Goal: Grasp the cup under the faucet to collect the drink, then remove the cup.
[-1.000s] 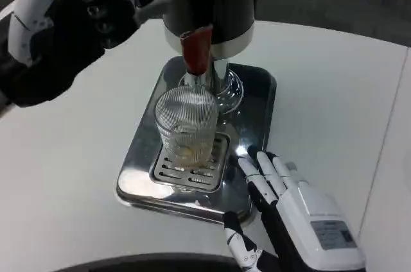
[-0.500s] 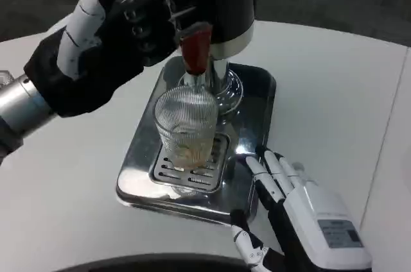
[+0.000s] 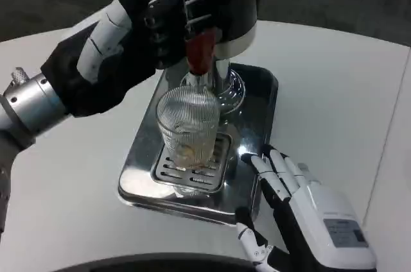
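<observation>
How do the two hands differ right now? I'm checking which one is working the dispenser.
The left hand is raised at the red tap lever; the right hand lies low beside the metal tray. The left shows its dark side, the right its white back. Neither holds the cup.

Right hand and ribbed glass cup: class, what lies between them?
In the head view, between the right hand and the cup lies only the shiny metal drip tray with its slotted grate; the hand's fingers hold nothing.
</observation>
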`<state>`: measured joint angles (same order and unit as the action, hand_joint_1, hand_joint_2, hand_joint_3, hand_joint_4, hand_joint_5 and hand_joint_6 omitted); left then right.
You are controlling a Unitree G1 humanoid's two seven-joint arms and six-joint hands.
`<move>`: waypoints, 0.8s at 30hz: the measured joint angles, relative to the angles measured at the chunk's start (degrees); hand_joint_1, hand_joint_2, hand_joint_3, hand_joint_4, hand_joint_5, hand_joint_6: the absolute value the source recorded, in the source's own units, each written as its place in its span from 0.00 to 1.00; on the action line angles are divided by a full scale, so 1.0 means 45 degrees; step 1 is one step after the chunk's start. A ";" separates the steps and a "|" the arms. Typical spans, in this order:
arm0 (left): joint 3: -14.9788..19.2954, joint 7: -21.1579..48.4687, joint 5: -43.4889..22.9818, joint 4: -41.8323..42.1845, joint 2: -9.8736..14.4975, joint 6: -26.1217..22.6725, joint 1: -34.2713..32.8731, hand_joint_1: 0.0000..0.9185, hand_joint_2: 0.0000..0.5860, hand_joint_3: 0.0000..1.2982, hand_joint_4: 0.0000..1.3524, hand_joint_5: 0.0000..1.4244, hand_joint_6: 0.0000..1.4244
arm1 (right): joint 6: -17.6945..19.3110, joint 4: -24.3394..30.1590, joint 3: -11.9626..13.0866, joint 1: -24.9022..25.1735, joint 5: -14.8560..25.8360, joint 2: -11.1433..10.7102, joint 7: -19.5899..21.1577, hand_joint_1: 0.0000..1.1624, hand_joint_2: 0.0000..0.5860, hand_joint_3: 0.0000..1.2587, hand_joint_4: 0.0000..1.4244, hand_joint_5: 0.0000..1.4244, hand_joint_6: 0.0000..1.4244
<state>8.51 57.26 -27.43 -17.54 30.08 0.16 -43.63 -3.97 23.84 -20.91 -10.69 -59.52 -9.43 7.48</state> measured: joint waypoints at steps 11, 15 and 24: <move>-0.0352 0.0000 0.1497 0.0393 0.0314 0.1799 0.0005 0.00 0.16 0.03 0.00 0.09 0.06 | -0.0043 0.0008 -0.0003 -0.0007 0.0077 -0.0006 0.0000 0.21 0.92 0.09 0.01 0.04 0.09; -0.0450 -0.0007 0.1911 0.0528 0.0470 0.2523 0.0027 0.00 0.16 0.04 0.00 0.09 0.06 | -0.0046 0.0008 -0.0010 -0.0007 0.0079 -0.0004 0.0000 0.22 0.94 0.09 0.01 0.04 0.09; -0.0664 -0.0353 0.3342 0.0773 0.0953 0.4758 0.0064 0.00 0.16 0.03 0.00 0.07 0.05 | -0.0054 0.0008 -0.0026 -0.0009 0.0092 0.0011 0.0000 0.22 0.96 0.09 0.01 0.04 0.09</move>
<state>5.52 55.67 -12.39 -14.06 34.37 21.57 -43.34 -4.22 23.87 -21.03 -10.73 -59.10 -9.38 7.48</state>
